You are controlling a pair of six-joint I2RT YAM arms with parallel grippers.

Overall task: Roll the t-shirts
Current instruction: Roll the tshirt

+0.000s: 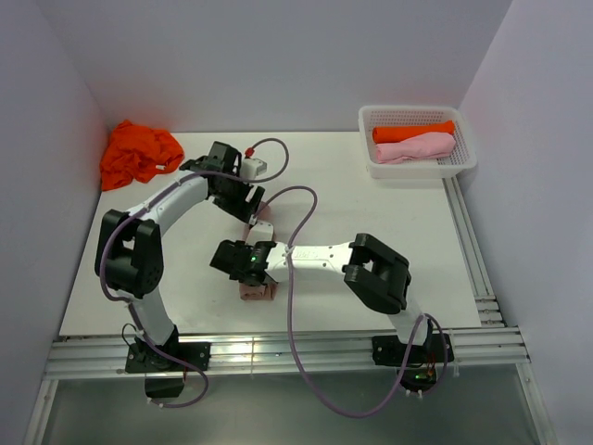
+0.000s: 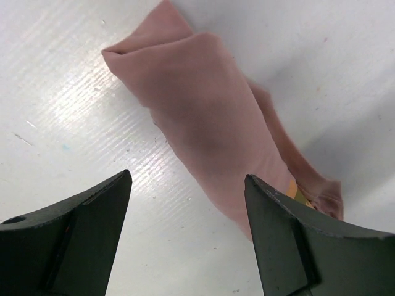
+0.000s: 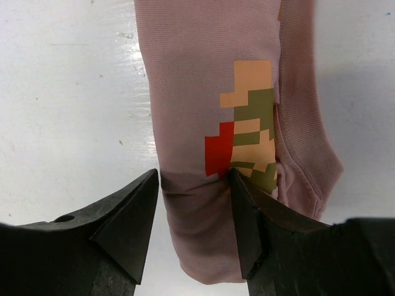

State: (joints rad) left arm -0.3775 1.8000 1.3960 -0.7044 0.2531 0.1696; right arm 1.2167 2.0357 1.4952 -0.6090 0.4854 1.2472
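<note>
At the centre of the white table [image 1: 371, 213], two black-and-white robot arms meet over a dusty pinkish-brown cloth t-shirt [image 2: 203, 117], which lies flat on the surface as a long, narrow roll. In the top view only short stretches of the roll show beneath the wrists, one end poking out toward the near edge. The left gripper [image 2: 187, 179] hangs over the roll's far end with its two dark fingers spread wide; its camera shows the cloth beyond and between the tips, with bare table under the left finger and nothing clamped. The right gripper [image 3: 194, 174] sits astride the roll's near end, its jaws parted, with the cloth lying between them. The left fingertip stands at the fabric's edge, where the cloth creases slightly, and the right fingertip rests over the fabric beside a blocky printed motif [image 3: 247, 123] in red, olive and tan. A hemmed fold of the same shirt runs on past that finger to the right. Well apart from the arms, a crumpled bright orange t-shirt [image 1: 139, 153] is heaped in the far left corner against the wall. In the far right corner stands a white plastic mesh basket [image 1: 417, 170], which holds a rolled orange shirt [image 1: 412, 132] and, just in front of it and touching, a rolled light pink shirt [image 1: 417, 148].
</note>
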